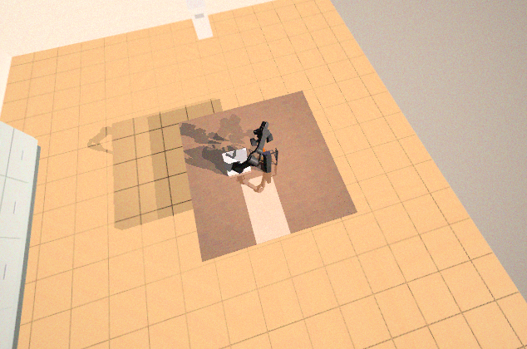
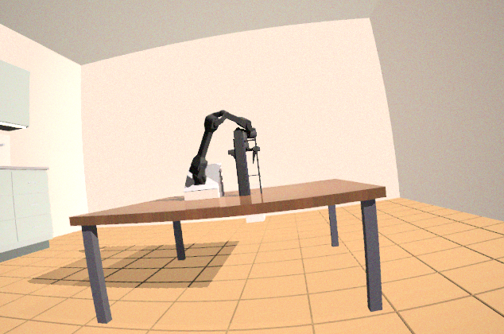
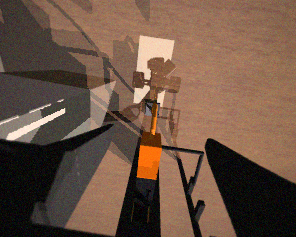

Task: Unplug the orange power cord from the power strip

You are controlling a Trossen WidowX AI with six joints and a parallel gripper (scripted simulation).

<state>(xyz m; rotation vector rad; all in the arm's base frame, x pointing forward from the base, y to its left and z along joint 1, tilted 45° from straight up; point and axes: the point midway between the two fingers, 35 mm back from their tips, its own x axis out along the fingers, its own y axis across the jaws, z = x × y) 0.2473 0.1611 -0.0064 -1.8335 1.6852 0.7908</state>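
Observation:
The black power strip (image 1: pixel 267 163) (image 2: pixel 242 171) (image 3: pixel 154 211) stands upright on the table. The orange plug (image 3: pixel 149 161) shows in the wrist view over the strip's near face, with the orange cord (image 3: pixel 154 119) running from it away from the camera. Whether its prongs are in a socket is hidden. My gripper (image 3: pixel 159 135) is open, its dark fingers wide apart on the left and right of the plug, with gaps on both sides. The arm reaches over to the strip from above.
A thin black frame (image 2: pixel 260 183) (image 3: pixel 183 149) stands close beside the strip, on the right in the wrist view. The arm's white base block (image 2: pixel 201 193) is to the left. A pale band (image 1: pixel 266 215) (image 3: pixel 155 46) lies on the wooden table (image 1: pixel 314 191) (image 2: pixel 309 196).

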